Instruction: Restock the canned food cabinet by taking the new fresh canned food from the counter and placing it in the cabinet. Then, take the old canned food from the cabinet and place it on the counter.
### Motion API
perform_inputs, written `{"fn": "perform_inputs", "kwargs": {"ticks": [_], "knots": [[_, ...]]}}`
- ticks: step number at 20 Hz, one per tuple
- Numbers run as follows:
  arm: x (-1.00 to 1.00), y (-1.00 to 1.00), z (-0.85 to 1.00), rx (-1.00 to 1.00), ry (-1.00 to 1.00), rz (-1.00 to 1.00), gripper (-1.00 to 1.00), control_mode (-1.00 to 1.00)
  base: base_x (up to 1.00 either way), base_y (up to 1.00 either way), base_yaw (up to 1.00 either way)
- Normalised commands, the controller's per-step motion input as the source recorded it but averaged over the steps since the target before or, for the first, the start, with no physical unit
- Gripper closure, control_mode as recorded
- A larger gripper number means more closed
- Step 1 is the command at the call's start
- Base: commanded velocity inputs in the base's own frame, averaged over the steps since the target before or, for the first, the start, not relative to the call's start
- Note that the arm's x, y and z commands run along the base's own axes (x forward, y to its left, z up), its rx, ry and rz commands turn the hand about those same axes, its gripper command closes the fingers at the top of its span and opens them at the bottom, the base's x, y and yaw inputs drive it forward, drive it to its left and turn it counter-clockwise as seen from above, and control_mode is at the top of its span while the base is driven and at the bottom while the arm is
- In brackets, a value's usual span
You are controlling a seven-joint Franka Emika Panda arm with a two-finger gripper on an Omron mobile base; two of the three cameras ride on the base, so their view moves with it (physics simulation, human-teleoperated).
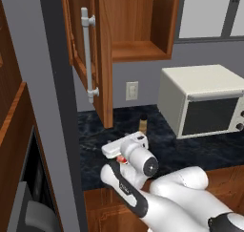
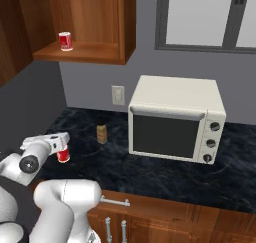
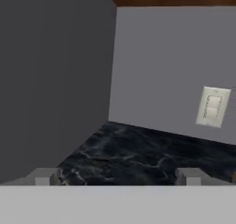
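Black marble table under an open wooden cabinet, white oven at right. One red can on the cabinet shelf. Pincer low over the table, open and empty beside another red can; small brown jar near the wall.

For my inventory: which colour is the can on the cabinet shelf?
Red with a white band; the can shows best in the right base view.

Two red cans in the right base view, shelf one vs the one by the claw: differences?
The shelf can stands high in the cabinet, clear of the robot. The lower can sits at counter level, right against the claw. The shelf can shows whole, while the lower can is partly hidden by the claw. Both are red, small and upright.
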Motion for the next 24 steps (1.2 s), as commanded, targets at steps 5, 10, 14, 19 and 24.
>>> {"fn": "perform_inputs", "kwargs": {"ticks": [5, 10, 14, 19, 24], "knots": [[-0.60, -0.11, 1.00, 0.00, -0.08, 0.00, -1.00, -1.00, 0.00, 0.00, 0.00], [-1.00, -0.62, 1.00, 0.00, -0.03, 0.00, -1.00, -1.00, 0.00, 0.00, 0.00], [-1.00, -0.92, 1.00, 0.00, -0.05, 0.00, -1.00, -1.00, 0.00, 0.00, 0.00], [-1.00, -0.78, 1.00, 0.00, -0.02, 0.00, -1.00, -1.00, 0.00, 0.00, 0.00], [-1.00, -0.73, 1.00, 0.01, -0.05, 0.00, -1.00, -1.00, 0.00, 0.00, 0.00]]}}
